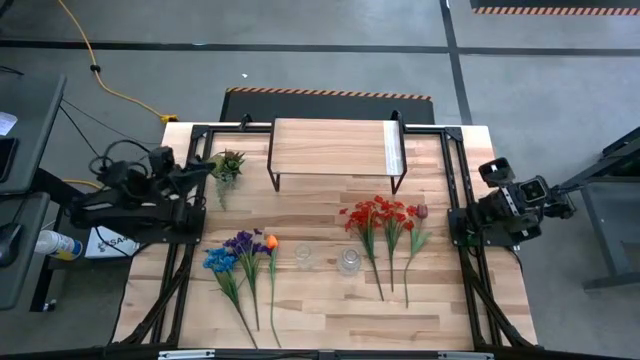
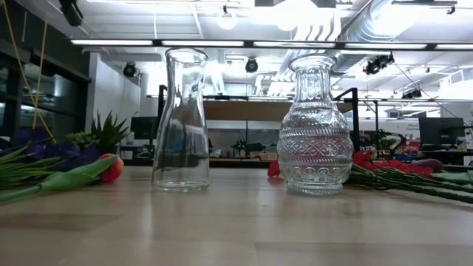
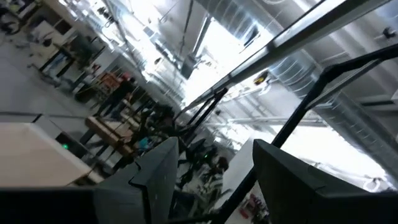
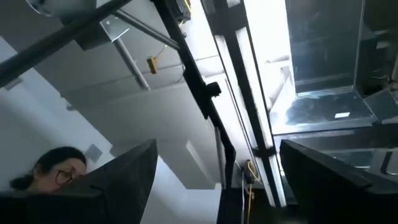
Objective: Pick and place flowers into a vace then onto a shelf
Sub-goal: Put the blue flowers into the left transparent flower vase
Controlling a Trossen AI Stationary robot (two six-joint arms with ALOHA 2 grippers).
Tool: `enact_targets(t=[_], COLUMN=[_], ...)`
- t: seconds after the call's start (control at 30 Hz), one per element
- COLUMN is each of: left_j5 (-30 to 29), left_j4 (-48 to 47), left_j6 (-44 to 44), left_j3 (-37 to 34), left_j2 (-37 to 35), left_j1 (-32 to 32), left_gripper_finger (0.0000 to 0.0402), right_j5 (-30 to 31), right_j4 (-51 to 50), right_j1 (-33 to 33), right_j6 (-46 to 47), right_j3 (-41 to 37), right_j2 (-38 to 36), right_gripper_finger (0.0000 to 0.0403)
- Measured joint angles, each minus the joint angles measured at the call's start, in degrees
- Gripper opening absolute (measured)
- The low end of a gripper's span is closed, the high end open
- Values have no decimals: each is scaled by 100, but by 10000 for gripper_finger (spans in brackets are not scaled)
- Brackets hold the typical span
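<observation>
Wooden bench (image 1: 330, 300) under an open workshop ceiling, with nothing of the task begun as far as the views show. At the left edge the left hand (image 1: 207, 170) is folded back near the far-left corner, beside a small potted plant (image 1: 229, 165); its fingers (image 3: 155, 180) stand apart with nothing between them, pointing up at the roof. Near the front-left lie the blue, purple and orange flowers (image 1: 240, 255), flat on the wood. In the middle stand 2 clear vases, a plain one (image 2: 181, 122) and a patterned one (image 2: 315, 129), both upright and empty. Behind them, at the far edge, the shelf (image 1: 330, 148) carries nothing. Right of the vases lie the red flowers (image 1: 380, 218) and a dark tulip (image 1: 421, 212), also flat. At the right edge the right hand (image 1: 497, 173) waits, fingers (image 4: 124, 174) spread wide and empty. Every stem remains to be picked up, put in a vase, and moved to the shelf.
</observation>
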Motion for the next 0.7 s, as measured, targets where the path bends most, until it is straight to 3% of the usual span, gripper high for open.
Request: enact_targets(t=[0.2,0.4,0.7], left_j5=[6,233,972], left_j4=[-1095,-1373,-2505], left_j6=[0,-70,-1466], left_j3=[920,1525,2330], left_j2=[521,1144,2361], left_j1=[2,1,1], left_gripper_finger=[239,239,239], right_j5=[-56,-31,348], right_j4=[2,-48,154], right_j1=[-1,1,-1], right_j6=[-634,-614,-458], right_j3=[0,0,0], right_j2=[0,-4,-4], right_gripper_finger=[328,328,328])
